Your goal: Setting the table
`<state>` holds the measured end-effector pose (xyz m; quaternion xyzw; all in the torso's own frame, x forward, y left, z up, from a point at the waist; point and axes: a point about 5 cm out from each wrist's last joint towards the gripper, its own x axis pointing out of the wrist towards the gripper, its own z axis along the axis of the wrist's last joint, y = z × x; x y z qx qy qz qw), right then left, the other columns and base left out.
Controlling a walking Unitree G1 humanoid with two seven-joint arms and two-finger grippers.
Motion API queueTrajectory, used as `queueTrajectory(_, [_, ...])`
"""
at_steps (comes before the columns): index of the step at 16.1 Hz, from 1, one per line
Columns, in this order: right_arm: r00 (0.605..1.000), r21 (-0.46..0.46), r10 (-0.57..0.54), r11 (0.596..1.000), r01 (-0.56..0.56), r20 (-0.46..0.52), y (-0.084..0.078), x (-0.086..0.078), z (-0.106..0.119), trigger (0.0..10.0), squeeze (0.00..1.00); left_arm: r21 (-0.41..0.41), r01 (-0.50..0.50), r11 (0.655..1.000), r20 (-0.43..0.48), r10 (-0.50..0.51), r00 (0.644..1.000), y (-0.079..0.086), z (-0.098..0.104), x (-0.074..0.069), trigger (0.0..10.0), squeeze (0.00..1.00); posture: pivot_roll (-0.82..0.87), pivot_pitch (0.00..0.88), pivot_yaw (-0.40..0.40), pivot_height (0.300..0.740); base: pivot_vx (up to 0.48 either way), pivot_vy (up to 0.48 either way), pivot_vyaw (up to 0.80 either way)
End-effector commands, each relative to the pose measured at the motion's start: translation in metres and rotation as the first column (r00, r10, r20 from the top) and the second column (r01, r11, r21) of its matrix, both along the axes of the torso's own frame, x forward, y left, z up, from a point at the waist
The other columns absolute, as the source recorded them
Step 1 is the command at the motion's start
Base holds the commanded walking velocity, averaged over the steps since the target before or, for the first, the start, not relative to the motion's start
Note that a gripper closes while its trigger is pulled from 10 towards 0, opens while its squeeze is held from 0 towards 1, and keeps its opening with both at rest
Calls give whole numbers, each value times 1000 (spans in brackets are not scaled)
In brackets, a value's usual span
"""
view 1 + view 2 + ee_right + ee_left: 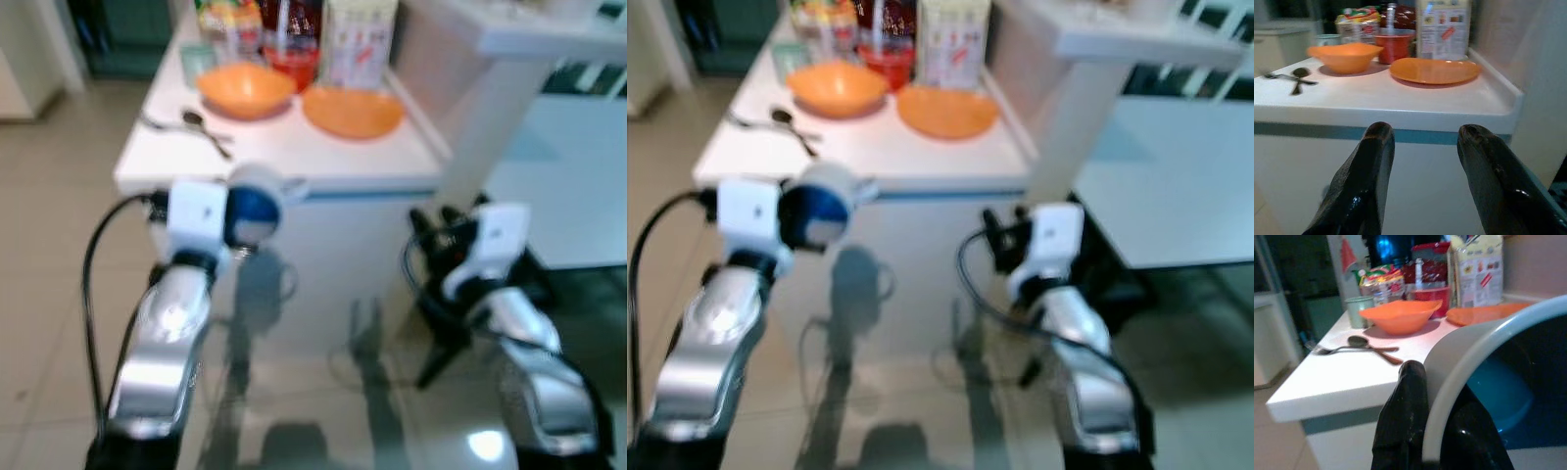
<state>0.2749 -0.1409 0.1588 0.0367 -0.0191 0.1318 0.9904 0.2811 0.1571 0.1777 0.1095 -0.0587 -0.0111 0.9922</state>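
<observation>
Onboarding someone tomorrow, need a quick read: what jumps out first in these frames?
The left gripper holds a white cup with a blue inside, lifted just before the near edge of the white table. On the table stand a bright orange bowl and a flat orange plate, with a spoon and fork at the bowl's left. The right gripper hangs level with the left, fingers open and empty, facing the table's front.

Bare near edge, crowded back of the table

Ahead of my parted right claw (1425, 161) the table (294, 157) front strip lies bare; beyond it the orange plate (1434, 69), orange bowl (1345, 56) and spoon (1299, 77) block the way, cartons (1442, 27) behind. My left claw (1415, 431), clamped on the blue mug (1498, 382), faces that same bare edge.
</observation>
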Motion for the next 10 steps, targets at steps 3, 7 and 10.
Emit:
queueTrajectory(3, [1000,-38,-16,999,17,16,-9,6,1,10000,0,12,-15,1000,33,15,999,1,8,-2,10000,0,69,0,-73,740,0,-465,0])
queueTrajectory(7, [998,-45,-55,997,56,22,-13,10,4,10000,0,27,-16,1000,43,15,999,3,9,1,10000,0,48,0,-70,740,0,-465,731])
queueTrajectory(10, [996,-34,-89,995,89,9,-22,8,-1,10000,0,30,-9,1000,33,8,999,-1,8,1,10000,0,51,0,-60,740,0,-465,0])
